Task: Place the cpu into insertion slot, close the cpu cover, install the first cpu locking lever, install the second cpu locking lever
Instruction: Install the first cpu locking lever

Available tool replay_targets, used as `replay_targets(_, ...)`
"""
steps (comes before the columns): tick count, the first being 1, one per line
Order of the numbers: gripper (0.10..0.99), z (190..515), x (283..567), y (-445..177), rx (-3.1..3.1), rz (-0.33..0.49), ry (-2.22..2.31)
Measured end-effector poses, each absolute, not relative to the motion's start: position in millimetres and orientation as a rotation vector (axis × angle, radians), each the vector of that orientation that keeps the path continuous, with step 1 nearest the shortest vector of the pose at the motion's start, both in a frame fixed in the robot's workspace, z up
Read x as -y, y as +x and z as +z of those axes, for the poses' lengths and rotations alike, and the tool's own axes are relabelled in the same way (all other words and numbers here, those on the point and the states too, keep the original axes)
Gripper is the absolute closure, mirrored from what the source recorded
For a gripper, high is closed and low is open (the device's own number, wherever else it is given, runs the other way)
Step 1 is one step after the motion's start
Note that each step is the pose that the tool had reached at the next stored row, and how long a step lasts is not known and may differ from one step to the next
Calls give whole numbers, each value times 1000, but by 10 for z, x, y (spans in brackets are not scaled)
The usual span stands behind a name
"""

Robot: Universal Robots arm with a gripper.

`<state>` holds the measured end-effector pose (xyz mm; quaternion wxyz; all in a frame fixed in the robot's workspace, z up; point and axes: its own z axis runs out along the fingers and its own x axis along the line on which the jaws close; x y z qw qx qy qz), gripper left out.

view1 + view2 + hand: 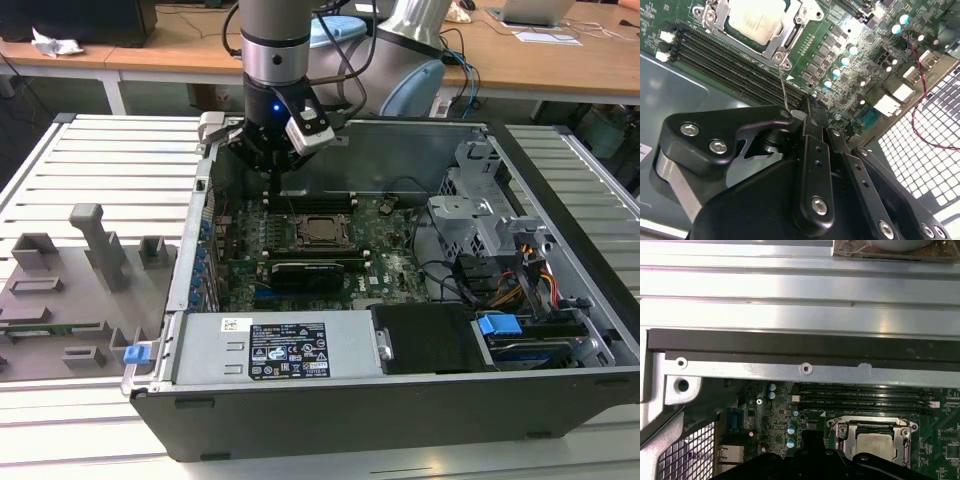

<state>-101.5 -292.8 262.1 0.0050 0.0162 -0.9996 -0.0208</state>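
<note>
the gripper [271,170] hangs inside the open computer case [560,395], just above the green motherboard [395,250] and beside the cpu socket, on the side toward the case's far wall. in the second wrist view its fingers [812,125] are drawn together around a thin wire rod, which looks like a cpu locking lever [784,95], running from the fingertips to the corner of the socket frame.

the cpu [756,19] already lies flat in the insertion slot, its pale metal top showing through the open middle of the cpu cover [790,32], which seems to be folded down over it. the socket sits near the middle of the motherboard, with the memory slots [735,70] alongside it. the same chip and frame show in the first wrist view, cpu [875,444] under cpu cover [842,432]. the case rests on a slatted metal bench [120,160], with a grey fixture tray [60,300] toward the bench edge on the exterior view's left.

risks, as i judge them: the lever is thin and springy, so a loose pinch could let it slip out and snap back. pushing it off its arc could bend it or miss the retaining hook. if the cover is not fully seated, forcing the lever could stress the socket beneath. the fingertips are also close to the memory slots and small capacitors, which a sideways drift could scrape.
</note>
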Motion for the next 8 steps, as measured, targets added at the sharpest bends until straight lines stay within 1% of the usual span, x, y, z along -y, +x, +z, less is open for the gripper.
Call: replay_targets(8,980,2616,2925,-983,3130,-65,51)
